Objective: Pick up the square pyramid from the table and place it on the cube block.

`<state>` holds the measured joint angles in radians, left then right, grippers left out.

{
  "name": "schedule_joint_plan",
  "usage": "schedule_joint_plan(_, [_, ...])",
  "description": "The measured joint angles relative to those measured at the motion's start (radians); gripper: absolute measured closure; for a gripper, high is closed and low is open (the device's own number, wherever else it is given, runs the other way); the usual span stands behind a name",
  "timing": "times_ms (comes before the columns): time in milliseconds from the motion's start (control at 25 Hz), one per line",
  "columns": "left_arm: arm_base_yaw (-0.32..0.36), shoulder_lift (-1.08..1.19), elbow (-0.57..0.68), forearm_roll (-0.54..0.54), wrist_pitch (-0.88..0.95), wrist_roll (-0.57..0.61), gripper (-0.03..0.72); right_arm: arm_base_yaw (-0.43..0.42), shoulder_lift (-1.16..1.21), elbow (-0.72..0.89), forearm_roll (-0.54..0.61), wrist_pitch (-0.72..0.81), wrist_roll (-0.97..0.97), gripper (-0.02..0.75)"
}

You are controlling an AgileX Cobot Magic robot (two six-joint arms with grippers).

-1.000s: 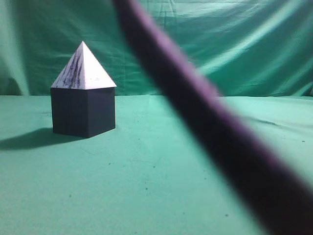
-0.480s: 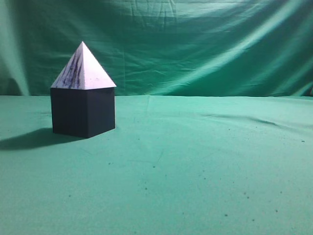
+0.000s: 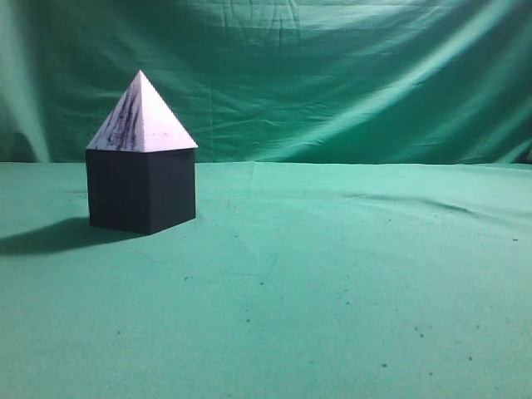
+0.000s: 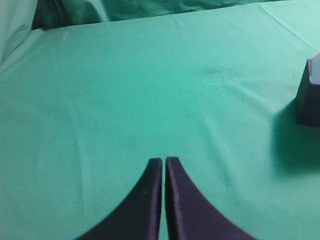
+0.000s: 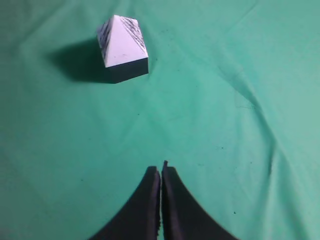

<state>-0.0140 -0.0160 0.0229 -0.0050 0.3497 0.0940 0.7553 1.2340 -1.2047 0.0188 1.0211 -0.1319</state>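
Observation:
The white square pyramid [image 3: 143,120] with dark streaks sits upright on top of the dark cube block [image 3: 141,189], at the left of the green table [image 3: 316,283]. The right wrist view shows the pyramid [image 5: 121,44] on the cube [image 5: 127,70] from above, well ahead of my right gripper [image 5: 160,169], which is shut and empty. The left wrist view shows only the edge of the cube and a bit of the pyramid at the far right. My left gripper [image 4: 163,159] is shut and empty over bare cloth. Neither gripper shows in the exterior view.
A wrinkled green cloth backdrop [image 3: 332,75] hangs behind the table. The cube casts a shadow to its left [image 3: 50,235]. A cloth fold [image 5: 250,100] runs across the table to the right of the stack.
A blurred dark arm crossed the exterior view one second ago and has left it. The pyramid and cube have not moved.

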Motion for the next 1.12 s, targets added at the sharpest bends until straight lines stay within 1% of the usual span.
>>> schedule_joint_plan(240, [0.000, 0.000, 0.000, 0.000, 0.000, 0.000, 0.688, 0.000, -0.243, 0.278, 0.058, -0.226, 0.005, 0.738])
schedule_joint_plan(360, [0.000, 0.000, 0.000, 0.000, 0.000, 0.000, 0.688, 0.000, -0.346, 0.361, 0.092, -0.281, 0.009, 0.738])
schedule_joint_plan(440, [0.000, 0.000, 0.000, 0.000, 0.000, 0.000, 0.688, 0.000, -0.408, 0.380, 0.110, -0.266, 0.013, 0.738])
schedule_joint_plan(680, [0.000, 0.000, 0.000, 0.000, 0.000, 0.000, 0.688, 0.000, -0.523, 0.383, 0.115, -0.135, 0.009, 0.738])
schedule_joint_plan(840, [0.000, 0.000, 0.000, 0.000, 0.000, 0.000, 0.688, 0.000, -0.539, 0.392, 0.081, -0.126, 0.008, 0.738])
schedule_joint_plan(960, [0.000, 0.000, 0.000, 0.000, 0.000, 0.000, 0.688, -0.028, -0.572, 0.446, 0.065, -0.224, 0.008, 0.738])
schedule_joint_plan(1080, [0.000, 0.000, 0.000, 0.000, 0.000, 0.000, 0.688, -0.106, -0.647, 0.529, 0.069, -0.393, 0.008, 0.738])
schedule_joint_plan(1120, [0.000, 0.000, 0.000, 0.000, 0.000, 0.000, 0.688, -0.143, -0.683, 0.563, 0.084, -0.441, 0.008, 0.738])
